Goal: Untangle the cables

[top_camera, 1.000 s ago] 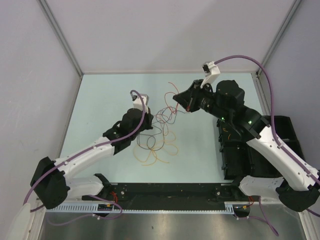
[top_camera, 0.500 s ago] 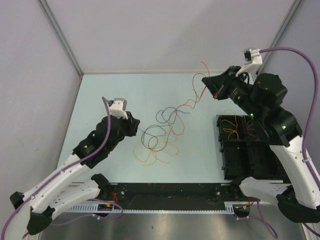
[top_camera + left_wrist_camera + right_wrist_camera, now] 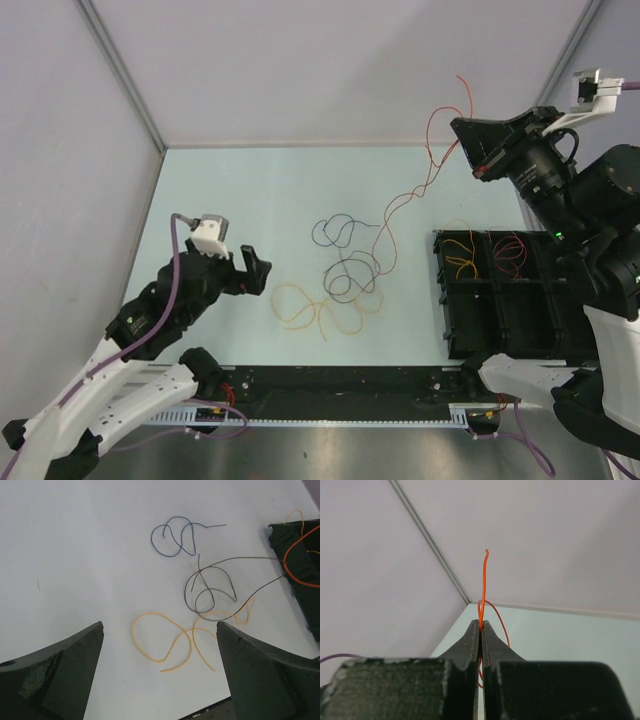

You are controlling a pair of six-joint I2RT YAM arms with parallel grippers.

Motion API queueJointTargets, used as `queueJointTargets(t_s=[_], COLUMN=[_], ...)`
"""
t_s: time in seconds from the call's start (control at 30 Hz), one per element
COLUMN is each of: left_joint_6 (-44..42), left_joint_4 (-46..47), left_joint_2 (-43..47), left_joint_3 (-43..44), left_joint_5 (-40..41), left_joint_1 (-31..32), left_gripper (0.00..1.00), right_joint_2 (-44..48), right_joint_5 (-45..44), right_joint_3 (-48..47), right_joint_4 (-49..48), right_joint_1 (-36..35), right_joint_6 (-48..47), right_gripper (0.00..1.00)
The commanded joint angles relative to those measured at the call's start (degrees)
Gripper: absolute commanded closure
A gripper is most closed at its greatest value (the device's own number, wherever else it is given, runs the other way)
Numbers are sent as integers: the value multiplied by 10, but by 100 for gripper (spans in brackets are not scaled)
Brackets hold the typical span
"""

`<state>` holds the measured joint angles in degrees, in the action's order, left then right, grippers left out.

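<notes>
My right gripper [image 3: 466,146] is raised at the far right and is shut on the red cable [image 3: 428,160]. That cable hangs slanting down to the table near the black cable [image 3: 350,276]. In the right wrist view the red cable [image 3: 484,580] sticks up from the closed jaws of the right gripper [image 3: 481,626]. The dark blue cable [image 3: 334,230] and the orange-yellow cable [image 3: 312,312] lie loose on the table. My left gripper [image 3: 256,272] stands open to their left and holds nothing. In its wrist view the left gripper [image 3: 160,626] frames the orange-yellow cable [image 3: 150,652], with the blue cable [image 3: 172,537] and black cable [image 3: 210,587] beyond.
A black divided bin [image 3: 446,318] stands at the right edge of the table, with orange and red cables inside. Its corner [image 3: 299,582] shows in the left wrist view. Grey walls close in the table at the back and on both sides.
My right gripper has risen and swung far right, pulling the red cable out of the tangle. My left gripper has opened, let go and drawn back to the near left.
</notes>
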<state>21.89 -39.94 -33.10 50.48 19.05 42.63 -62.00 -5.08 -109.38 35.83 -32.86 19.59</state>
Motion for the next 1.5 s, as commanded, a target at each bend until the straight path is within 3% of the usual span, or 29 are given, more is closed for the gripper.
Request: queueJointTargets(t_s=[0.0, 0.1, 0.17, 0.2, 0.23, 0.3, 0.37, 0.4, 0.63, 0.9, 1.13, 1.47], left_joint_6=[43, 75, 88, 90, 89, 87, 81, 79, 39, -36, -33, -33], left_joint_4=[61, 161, 198, 212, 214, 217, 214, 205, 109, -43, -2, 6], left_joint_2=[-17, -49, -72, -96, -106, -124, -124, -122, -74, -39, 6, 28], left_joint_3=[-45, -91, -100, -101, -100, -93, -87, -84, -36, 24, -17, -27], left_joint_5=[-82, -136, -140, -139, -139, -138, -136, -130, -89, -28, -38, -47], left_joint_1=[3, 3, 3, 3, 3, 3, 3, 3, 3, 3, 3, 3], left_gripper=[0, 0, 0, 0, 0, 1, 1, 1, 0, 0, 0, 0], right_joint_2=[-10, 0, 20, 27, 35, 35, 19, 14, 24, -29, -164, -319], right_joint_5=[17, 22, 44, 60, 87, 126, 144, 136, -11, -66, -42, -5], right_joint_3=[-31, 25, 98, 123, 144, 197, 209, 211, 265, 386, 419, 418], right_joint_4=[-17, -26, -49, -53, -64, -69, -32, -12, 77, 77, -8, -88], right_joint_1=[2, 2, 2, 2, 2, 1, -4, -5, -8, -36, -33, -1], right_joint_6=[-10, 10, 28, 38, 46, 61, 62, 55, 65, 119, 137, 161], right_gripper=[100, 94, 85, 76, 60, 39, 16, 12, 11, 17, 29, 37])
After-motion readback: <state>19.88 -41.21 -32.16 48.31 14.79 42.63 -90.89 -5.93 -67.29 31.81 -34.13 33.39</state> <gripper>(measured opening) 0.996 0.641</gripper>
